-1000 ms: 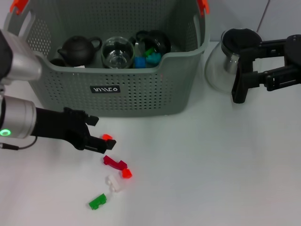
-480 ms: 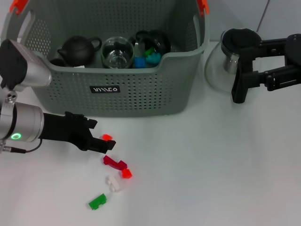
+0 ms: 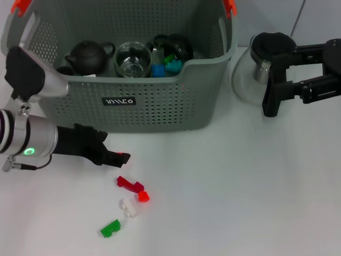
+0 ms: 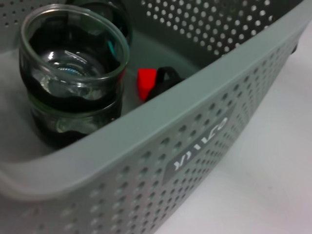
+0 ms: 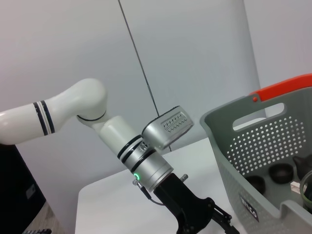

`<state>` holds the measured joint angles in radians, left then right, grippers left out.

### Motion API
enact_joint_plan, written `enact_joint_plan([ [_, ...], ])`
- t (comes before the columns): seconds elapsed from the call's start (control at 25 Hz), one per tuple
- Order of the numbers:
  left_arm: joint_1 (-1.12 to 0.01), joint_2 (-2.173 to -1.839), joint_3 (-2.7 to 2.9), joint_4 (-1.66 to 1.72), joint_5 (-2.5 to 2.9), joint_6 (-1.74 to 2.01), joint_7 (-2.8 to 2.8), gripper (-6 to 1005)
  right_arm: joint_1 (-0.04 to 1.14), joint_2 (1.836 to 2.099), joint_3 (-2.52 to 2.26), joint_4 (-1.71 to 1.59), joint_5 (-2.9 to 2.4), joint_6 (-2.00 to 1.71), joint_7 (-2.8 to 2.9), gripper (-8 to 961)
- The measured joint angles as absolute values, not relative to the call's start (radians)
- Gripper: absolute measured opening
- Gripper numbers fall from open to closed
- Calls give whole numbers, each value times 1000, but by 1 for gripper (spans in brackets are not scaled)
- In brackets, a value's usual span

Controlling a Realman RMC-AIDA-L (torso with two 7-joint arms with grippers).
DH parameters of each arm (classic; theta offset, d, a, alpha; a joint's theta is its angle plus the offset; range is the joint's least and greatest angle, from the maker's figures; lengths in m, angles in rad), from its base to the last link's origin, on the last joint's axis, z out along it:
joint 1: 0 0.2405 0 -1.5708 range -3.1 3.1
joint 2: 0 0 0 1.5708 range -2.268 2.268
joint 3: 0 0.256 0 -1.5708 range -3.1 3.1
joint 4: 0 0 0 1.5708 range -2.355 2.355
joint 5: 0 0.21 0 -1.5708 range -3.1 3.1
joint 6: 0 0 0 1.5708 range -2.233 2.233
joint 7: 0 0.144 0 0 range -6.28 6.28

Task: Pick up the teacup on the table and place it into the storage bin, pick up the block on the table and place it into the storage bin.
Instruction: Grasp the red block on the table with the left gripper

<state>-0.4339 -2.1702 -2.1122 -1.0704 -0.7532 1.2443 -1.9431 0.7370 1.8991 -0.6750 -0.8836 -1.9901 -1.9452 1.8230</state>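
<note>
Left gripper (image 3: pixel 118 158), low over the table just in front of the storage bin (image 3: pixel 160 106); its jaws are open at a small red block (image 3: pixel 123 155), which shows at the fingertips. Note that in the left wrist view another red block (image 4: pixel 146 83) appears against the bin's interior, with the stacked glass teacup (image 4: pixel 73 58) close beside it (that block is not held, but resting on the bin floor, as far as you can judge).

Right gripper (image 3: pixel 279 88), parked well to the right beside the round glass pot (image 3: pixel 256 66); jaws apart, holding nothing.

Contents of the bin: a black teapot (image 3: pixel 88 56), a glass teacup (image 3: pixel 133 57), a dark cup (image 3: pixel 176 47), and blue and green blocks (image 3: pixel 165 66). Loose on the table below the left gripper: a dark red block (image 3: pixel 129 184), an orange-red block (image 3: pixel 143 196), a white block (image 3: pixel 129 206) and a green block (image 3: pixel 110 228).

Step in hand, as you should read it: picking up the red block for the bin. To do it well, close the jaws on it, then lift until the fingertips stand clearly above the front rim before you move inward, since the perforated wall rises directly ahead. Aim for the bare floor near the other blocks, keeping off the glass teacup. Part the jaws only once the block is well inside the rim.
</note>
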Motion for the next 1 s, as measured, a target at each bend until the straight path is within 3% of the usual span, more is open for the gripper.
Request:
enact_joint_plan([
  [0.4,-436,-2171,-2043,-1068,-732,1222,-1993,900,735,1899,-675,-876,-1990,-1945,1816,924],
  [0.92,-436,-2170,-1997,-1069,-722,1215,-2011,745,735,1899,-673,-871,-1990,-1943,1809,925],
  [1.0,-437,-2170,-1997,-1069,-722,1210,-2011,667,734,1899,-673,-871,-1990,-1943,1809,925],
])
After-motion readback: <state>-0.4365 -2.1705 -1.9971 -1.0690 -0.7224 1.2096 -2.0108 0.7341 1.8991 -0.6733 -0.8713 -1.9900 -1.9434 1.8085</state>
